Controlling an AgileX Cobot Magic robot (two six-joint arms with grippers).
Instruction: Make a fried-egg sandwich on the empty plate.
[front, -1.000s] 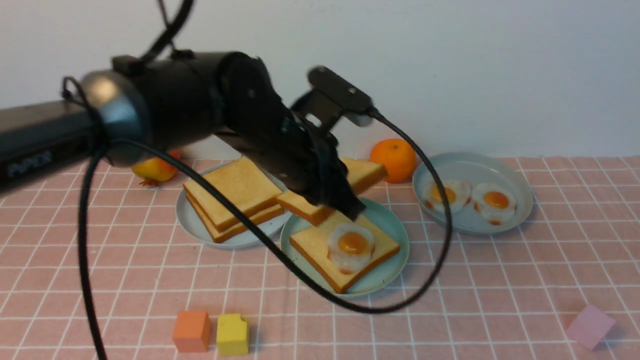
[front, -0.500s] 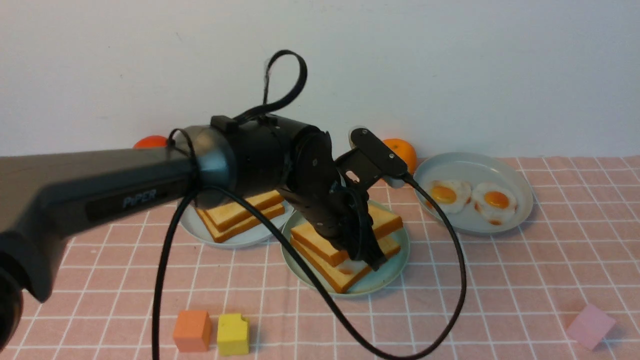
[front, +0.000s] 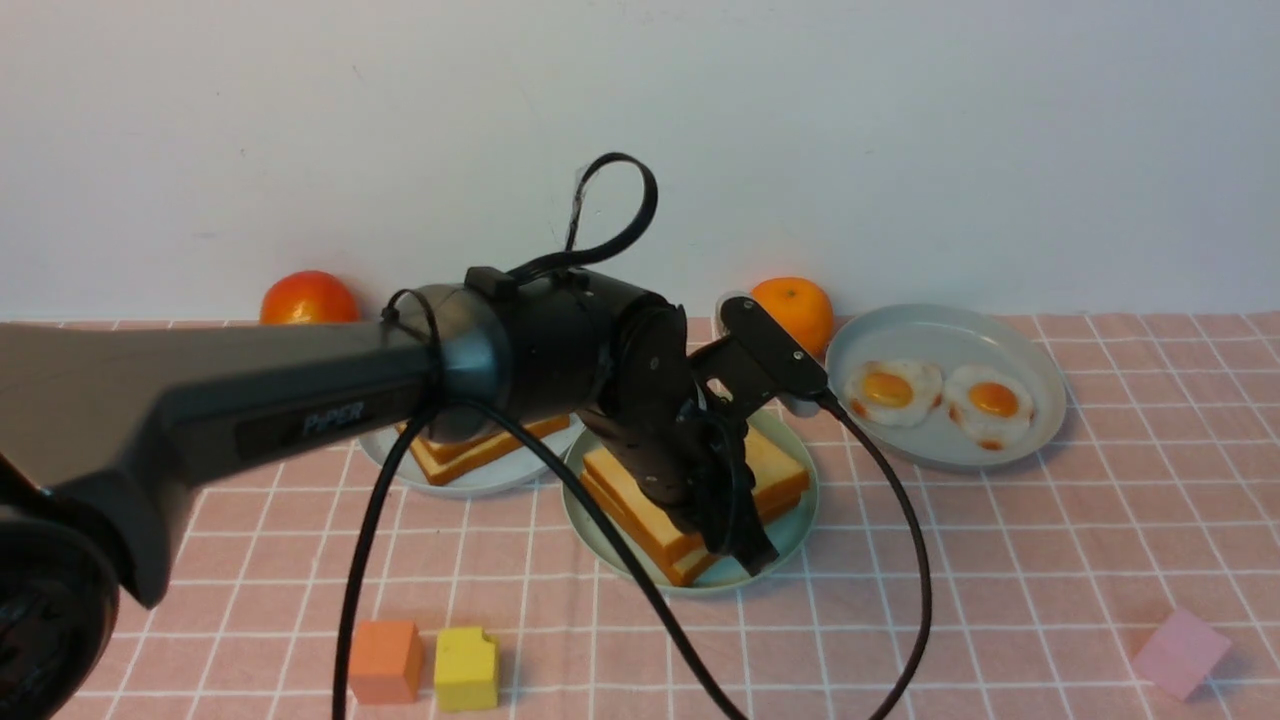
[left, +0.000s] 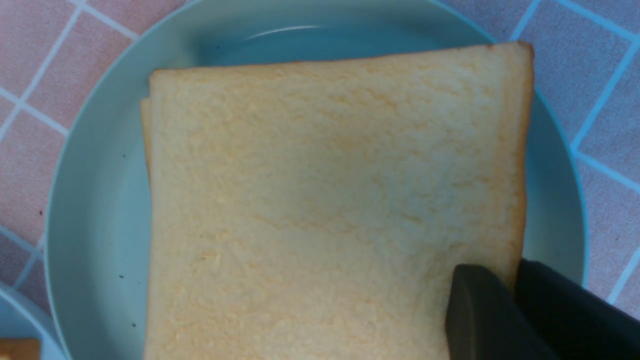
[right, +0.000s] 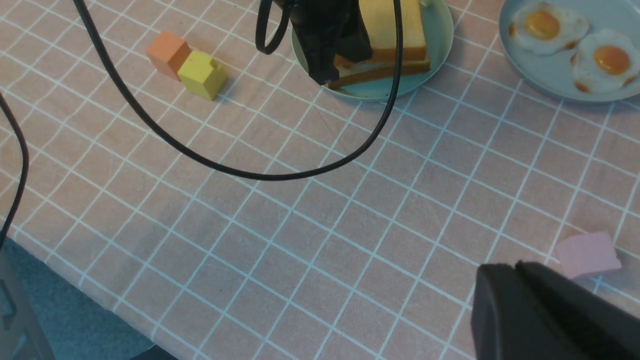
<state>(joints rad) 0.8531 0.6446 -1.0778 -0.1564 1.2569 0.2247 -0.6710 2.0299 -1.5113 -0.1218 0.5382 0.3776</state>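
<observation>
The fried-egg sandwich (front: 775, 470) lies on the mint-teal plate (front: 795, 530) at the table's middle. Its two toast slices are stacked and the egg between them is hidden. My left gripper (front: 745, 545) reaches down over the plate and is letting go of the near-right edge of the top slice. In the left wrist view the top slice (left: 325, 200) fills the plate (left: 95, 200), with my left gripper (left: 500, 272) opening at its edge. My right gripper (right: 515, 272) is shut and empty, above the cloth near a pink block (right: 587, 252).
A grey-blue plate (front: 1020, 345) with two fried eggs stands at the right. A plate with stacked plain toast (front: 480, 445) sits behind my left arm. A red fruit (front: 308, 298) and an orange (front: 795, 305) lie at the back. Orange (front: 385, 660), yellow (front: 465, 668) and pink (front: 1180, 650) blocks lie in front.
My left gripper has come down and forward with the top slice and laid it over the egg on the bottom slice. The egg is now covered.
</observation>
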